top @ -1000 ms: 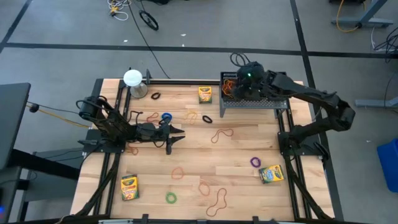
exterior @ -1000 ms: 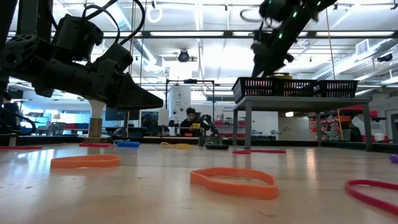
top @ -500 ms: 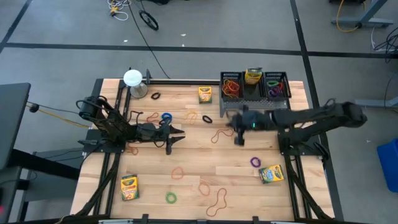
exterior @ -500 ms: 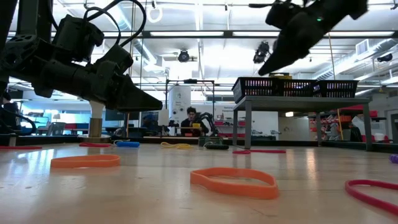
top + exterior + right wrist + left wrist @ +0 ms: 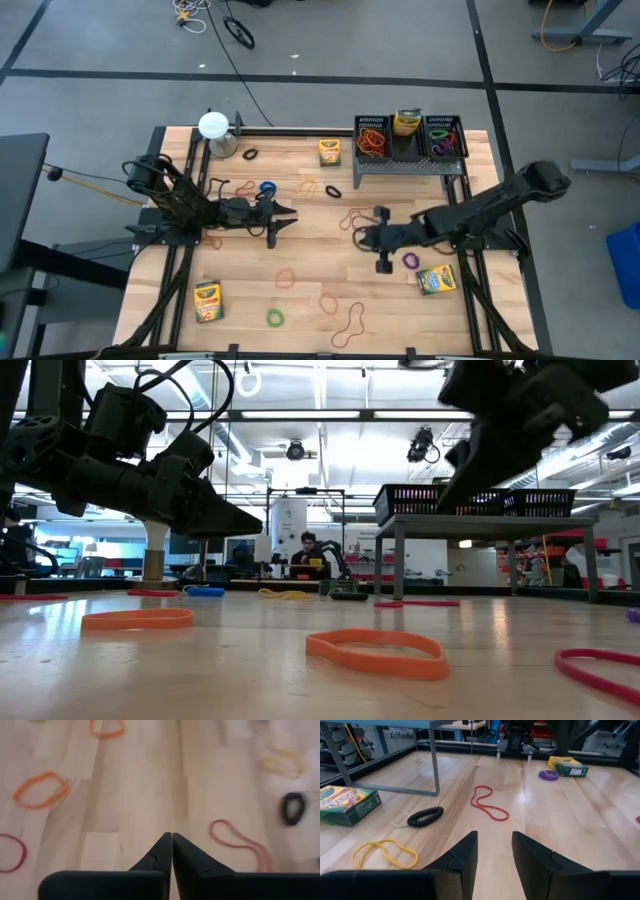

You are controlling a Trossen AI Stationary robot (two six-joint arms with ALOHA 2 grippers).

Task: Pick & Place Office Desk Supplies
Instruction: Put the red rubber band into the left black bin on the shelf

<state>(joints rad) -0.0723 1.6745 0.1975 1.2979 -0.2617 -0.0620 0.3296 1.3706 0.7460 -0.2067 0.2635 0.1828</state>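
Thin rubber-band loops lie flat on the wooden table: a red one (image 5: 357,216) (image 5: 240,842), purple (image 5: 410,260), orange (image 5: 286,277), green (image 5: 275,318), blue (image 5: 267,187) and a black coil (image 5: 333,190). Crayon boxes lie at the far middle (image 5: 330,152), near left (image 5: 207,300) and near right (image 5: 437,279). My right gripper (image 5: 358,237) (image 5: 172,836) hangs shut and empty above the table, just near of the red loop. My left gripper (image 5: 290,215) (image 5: 495,850) waits open and empty at mid-left.
A black wire-mesh rack (image 5: 410,145) on legs stands at the far right, with bands and a yellow box (image 5: 407,122) in its compartments. A white round-topped object (image 5: 213,126) stands at the far left. Bare wood lies between the two grippers.
My right gripper has swung from above the rack toward the table's near edge and down, tipping its fingers up to a slant, to hang over the middle by the red loop. A yellow box now shows in the rack's middle compartment, where the gripper stood.
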